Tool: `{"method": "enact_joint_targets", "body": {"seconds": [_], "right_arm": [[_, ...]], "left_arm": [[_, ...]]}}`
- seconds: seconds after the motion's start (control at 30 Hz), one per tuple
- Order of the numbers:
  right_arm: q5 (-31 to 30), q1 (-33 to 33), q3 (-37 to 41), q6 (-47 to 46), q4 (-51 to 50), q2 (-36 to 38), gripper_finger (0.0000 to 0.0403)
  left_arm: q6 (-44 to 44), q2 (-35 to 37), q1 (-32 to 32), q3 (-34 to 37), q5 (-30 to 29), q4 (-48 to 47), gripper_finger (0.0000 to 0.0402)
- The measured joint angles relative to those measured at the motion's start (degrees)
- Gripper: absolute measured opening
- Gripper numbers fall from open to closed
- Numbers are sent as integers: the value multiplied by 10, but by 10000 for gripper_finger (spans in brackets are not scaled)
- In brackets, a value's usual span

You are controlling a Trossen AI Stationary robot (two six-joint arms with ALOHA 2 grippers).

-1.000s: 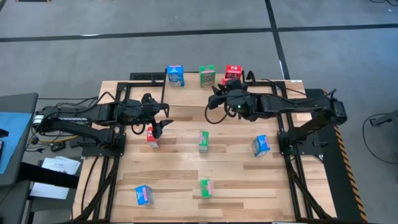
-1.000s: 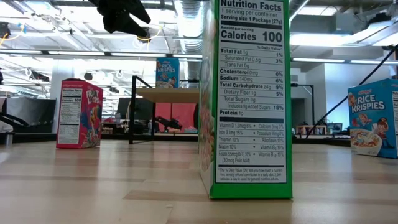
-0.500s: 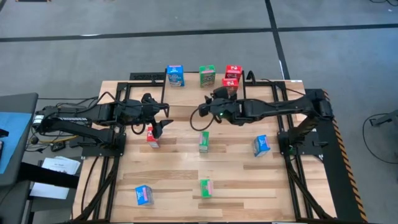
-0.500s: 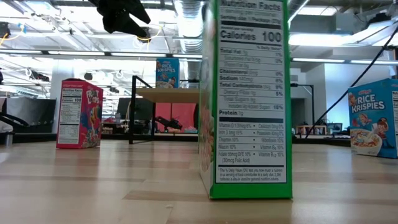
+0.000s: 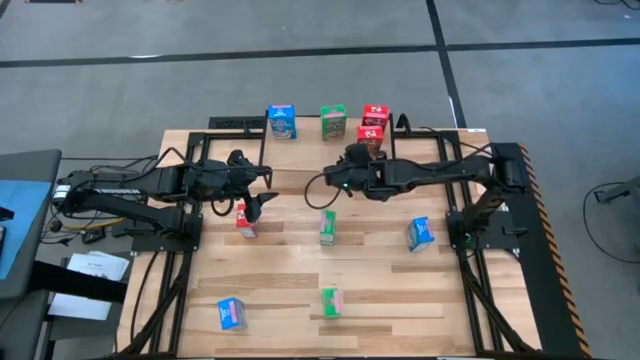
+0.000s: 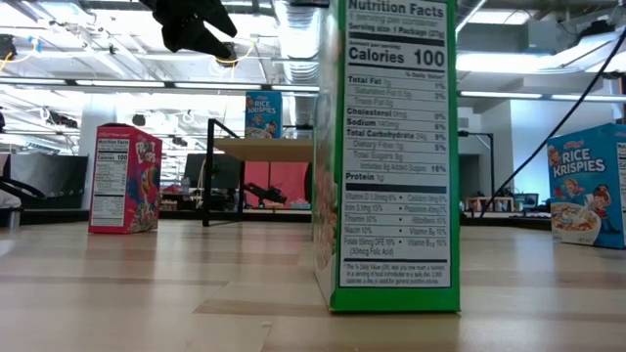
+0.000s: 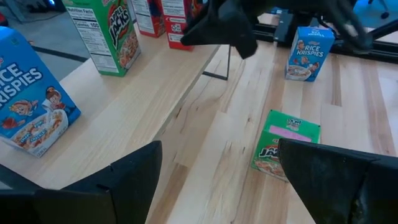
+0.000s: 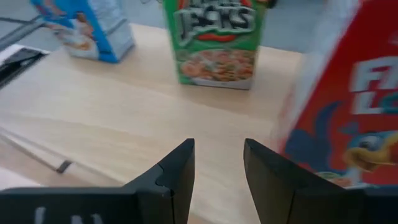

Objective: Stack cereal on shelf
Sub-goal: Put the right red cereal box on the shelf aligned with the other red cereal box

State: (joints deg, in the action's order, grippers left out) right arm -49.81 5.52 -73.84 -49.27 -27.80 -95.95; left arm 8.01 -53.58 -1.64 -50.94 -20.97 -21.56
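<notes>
The shelf (image 5: 310,135) stands at the table's far edge. On its wooden top (image 8: 124,106) stand a blue cereal box (image 5: 281,121), a green one (image 5: 333,122) and two red ones, one (image 5: 375,113) behind the other (image 5: 370,133). My right gripper (image 5: 352,153) (image 8: 219,168) hovers open just in front of the shelf, pointing at it, with nothing between its fingers. The nearer red box (image 8: 348,106) is close beside it. My left gripper (image 5: 262,200) (image 7: 217,180) hangs open above the table's left half, over a standing red box (image 5: 245,220).
Loose cereal boxes lie or stand about the table: a green one (image 5: 327,227) in the middle, a blue one (image 5: 420,233) at the right, a green one (image 5: 332,300) and a blue one (image 5: 231,313) near the front edge. The near green box (image 6: 386,156) fills the low view.
My right gripper has drawn back from the shelf toward the table's left and near side and has sunk lower. The nearer red box, hidden under it before, now shows standing on the shelf.
</notes>
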Motion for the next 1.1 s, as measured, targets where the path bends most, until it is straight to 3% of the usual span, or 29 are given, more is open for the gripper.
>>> {"method": "enact_joint_targets", "body": {"seconds": [0.43,1.1], "right_arm": [[-12,18,0,-36,-61,0,164],[-12,39,0,-38,-60,1,164]], "left_arm": [[0,0,0,0,1,0,311],[0,0,0,0,0,0,311]]}}
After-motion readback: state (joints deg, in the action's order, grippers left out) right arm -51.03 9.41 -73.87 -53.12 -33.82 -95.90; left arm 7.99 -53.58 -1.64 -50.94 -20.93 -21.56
